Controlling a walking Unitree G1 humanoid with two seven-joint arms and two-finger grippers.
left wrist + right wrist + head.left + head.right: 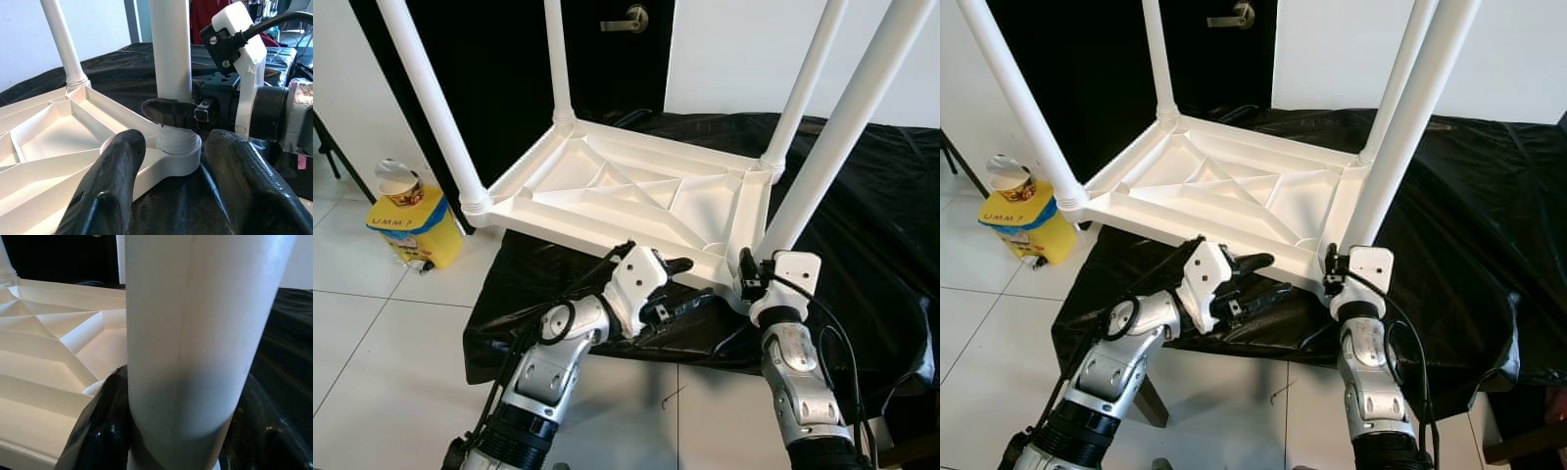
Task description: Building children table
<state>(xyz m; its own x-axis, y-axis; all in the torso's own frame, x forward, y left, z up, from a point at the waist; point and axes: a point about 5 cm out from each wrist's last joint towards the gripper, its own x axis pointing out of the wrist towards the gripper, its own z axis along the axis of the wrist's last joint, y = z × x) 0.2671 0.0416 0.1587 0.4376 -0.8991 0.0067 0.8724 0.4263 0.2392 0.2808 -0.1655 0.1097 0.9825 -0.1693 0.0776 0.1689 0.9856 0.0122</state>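
Upside down, table top (636, 191) lies flat, legs upright; right gripper (171, 431) pinches near leg (842, 127); left gripper (181, 161) spread

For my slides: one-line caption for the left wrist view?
Right tool grips the white table leg just above its threaded socket on the upturned tabletop.

- Four white legs (429, 108) stand up from the upturned tabletop (626, 191); open lanes run between them.
- Near-right leg (842, 127) is blocked, with the right gripper (749, 279) clamped round its base.
- Left gripper (680, 284), fingers apart, crowds the near edge beside it.
- Yellow bin (411, 220) stands on the floor off the black-draped surface (881, 235), well clear.
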